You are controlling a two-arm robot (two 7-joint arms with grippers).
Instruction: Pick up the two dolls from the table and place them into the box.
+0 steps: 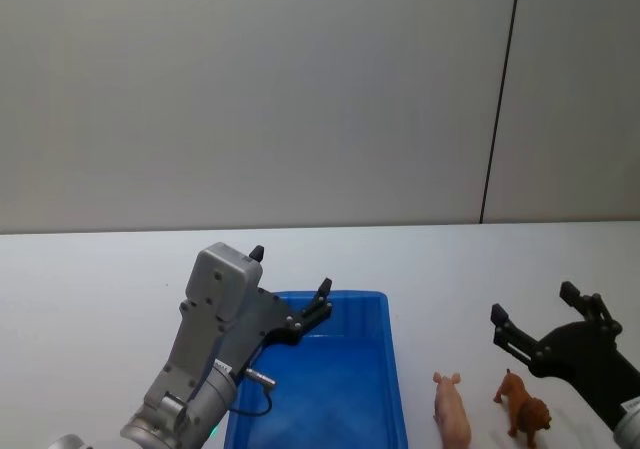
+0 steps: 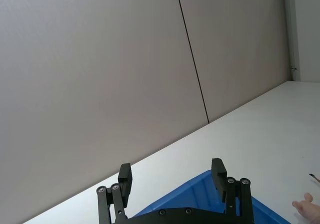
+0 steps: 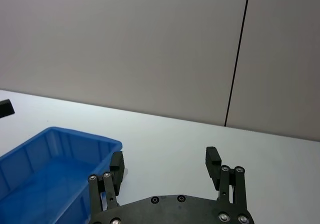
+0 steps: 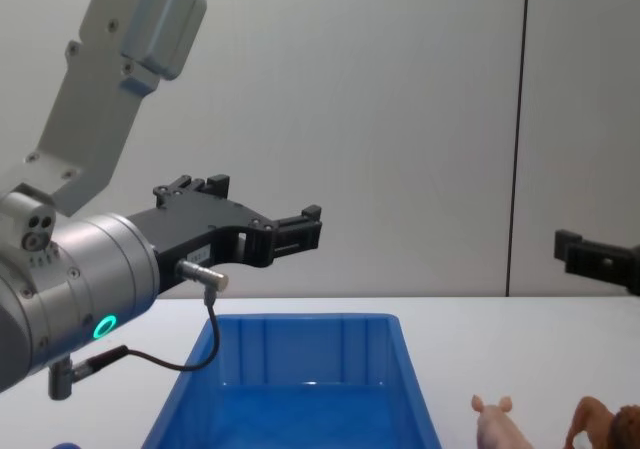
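Head view: my left fingers (image 1: 320, 295) spread over the box (image 1: 396, 369), right fingers (image 1: 510, 335) spread beside the pig (image 1: 452, 411) and brown animal (image 1: 526, 415). White tabletop (image 1: 90, 299) below, grey wall (image 1: 250, 89) beyond.

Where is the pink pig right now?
Head view: the pink pig is on the table at lower right, between the blue box and the brown doll.

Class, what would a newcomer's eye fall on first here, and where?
The bright blue box sits on the table, the open left gripper hovering above its left side. Right of it are a pink pig and a brown animal, the open right gripper raised near them.
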